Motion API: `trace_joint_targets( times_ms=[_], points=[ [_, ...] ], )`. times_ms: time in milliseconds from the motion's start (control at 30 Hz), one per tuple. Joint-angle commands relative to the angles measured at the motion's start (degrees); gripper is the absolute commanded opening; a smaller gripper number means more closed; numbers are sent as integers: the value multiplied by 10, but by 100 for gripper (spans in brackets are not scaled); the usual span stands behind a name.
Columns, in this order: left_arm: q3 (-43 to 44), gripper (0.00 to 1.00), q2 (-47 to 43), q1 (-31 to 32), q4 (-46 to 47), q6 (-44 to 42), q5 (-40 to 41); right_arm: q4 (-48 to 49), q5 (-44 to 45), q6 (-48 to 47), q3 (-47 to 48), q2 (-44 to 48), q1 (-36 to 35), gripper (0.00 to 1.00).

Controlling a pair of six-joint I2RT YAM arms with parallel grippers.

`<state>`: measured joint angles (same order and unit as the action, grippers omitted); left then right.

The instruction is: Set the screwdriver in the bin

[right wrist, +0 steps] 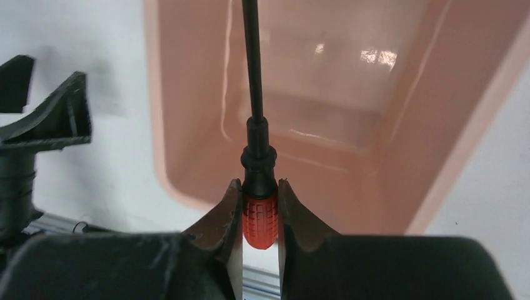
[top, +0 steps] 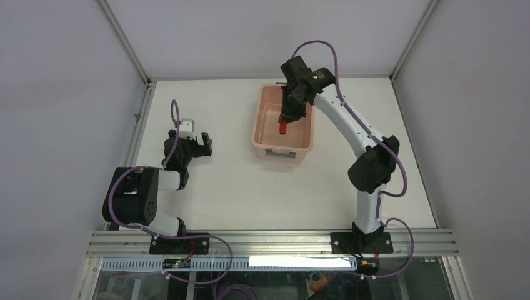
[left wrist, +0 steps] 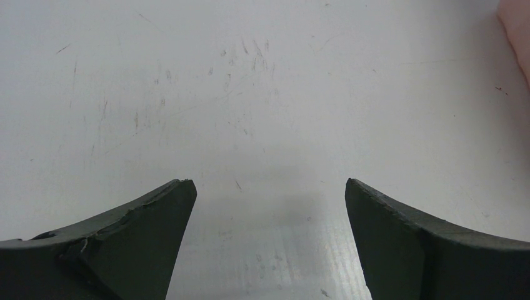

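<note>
Hidden: the screwdriver tip is cut off at the right wrist view's top edge; from above, only its red end is made out.
Count: 1 screwdriver, 1 bin, 2 claws.
Right claw: clenched on the red handle, held over the bin's interior.
Left claw: spread wide, nothing held, over the table, well apart from the bin.

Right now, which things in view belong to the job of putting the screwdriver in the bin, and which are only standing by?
Belong to the job:
- screwdriver, its red handle clamped in the right gripper
- bin, below the held screwdriver

Standing by:
- left gripper, open above the table, holding nothing
</note>
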<state>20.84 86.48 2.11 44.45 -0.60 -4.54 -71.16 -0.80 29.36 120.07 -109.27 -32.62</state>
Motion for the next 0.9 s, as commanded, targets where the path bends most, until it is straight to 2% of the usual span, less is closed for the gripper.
trace_joint_targets(
  times_ms=[0, 100, 267, 533, 567, 600, 700, 867],
  points=[
    [9, 99, -2, -7, 21, 5, -3, 81, 15, 21, -36, -78, 5, 0],
    [9, 99, -2, -7, 20, 5, -3, 85, 16, 19, -48, -123, -2, 0],
    [9, 99, -2, -8, 21, 5, -4, 168, 67, 26, -127, -144, -8, 0],
    [9, 99, -2, -8, 21, 5, -4, 207, 101, 33, -165, -186, -9, 0],
    [9, 99, -2, -8, 21, 5, -4, 205, 104, 33, -167, -188, -8, 4],
    [9, 99, -2, -8, 21, 5, -5, 203, 107, 34, -166, -188, -9, 14],
    [9, 99, -2, -8, 21, 5, -4, 200, 112, 34, -169, -179, -9, 35],
    [9, 99, -2, -7, 20, 5, -4, 181, 125, 22, -153, -136, -9, 46]
  ],
)
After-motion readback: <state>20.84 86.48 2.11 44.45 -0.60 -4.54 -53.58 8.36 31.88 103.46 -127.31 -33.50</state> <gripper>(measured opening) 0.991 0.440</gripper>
